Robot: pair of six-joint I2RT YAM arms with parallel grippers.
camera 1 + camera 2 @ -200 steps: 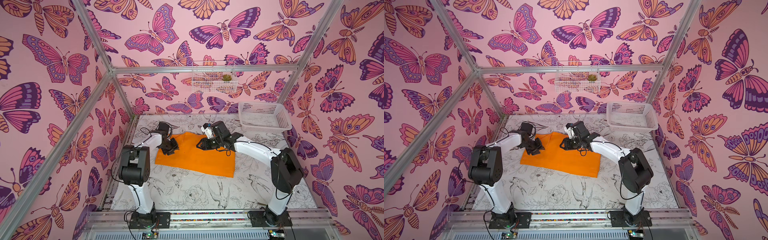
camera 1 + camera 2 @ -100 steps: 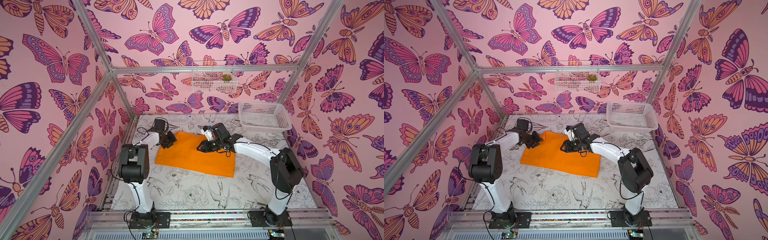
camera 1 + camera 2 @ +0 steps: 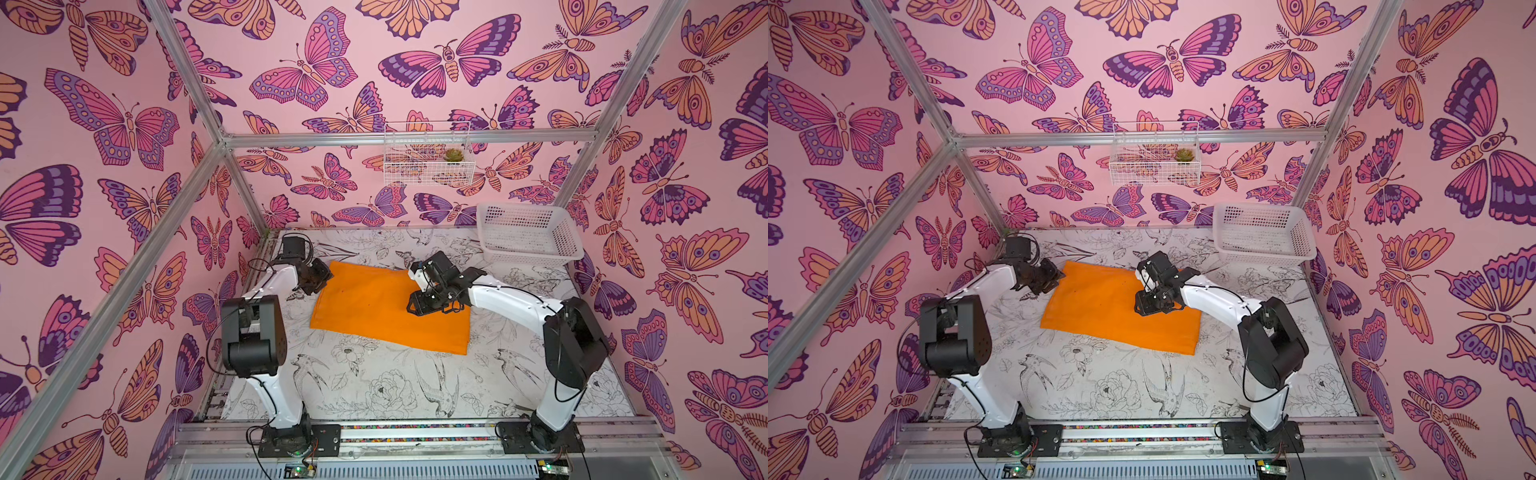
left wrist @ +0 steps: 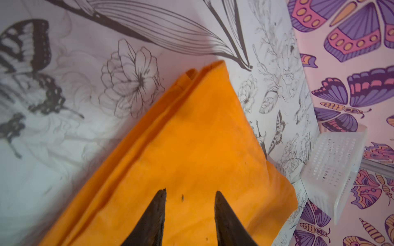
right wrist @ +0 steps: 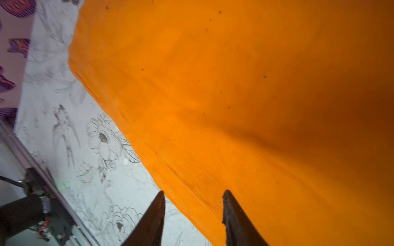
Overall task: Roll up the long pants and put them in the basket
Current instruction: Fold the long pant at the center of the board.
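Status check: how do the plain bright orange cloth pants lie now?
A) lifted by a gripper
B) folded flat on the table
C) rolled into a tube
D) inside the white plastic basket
B: the bright orange cloth pants lie as a flat folded rectangle on the flower-printed table, no roll begun.

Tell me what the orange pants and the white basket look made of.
Seemingly the long pants are soft matte woven cloth, maybe cotton: fine ribbed weave, limp layered folds. Likely the white basket is smooth moulded plastic: rigid perforated grid walls.
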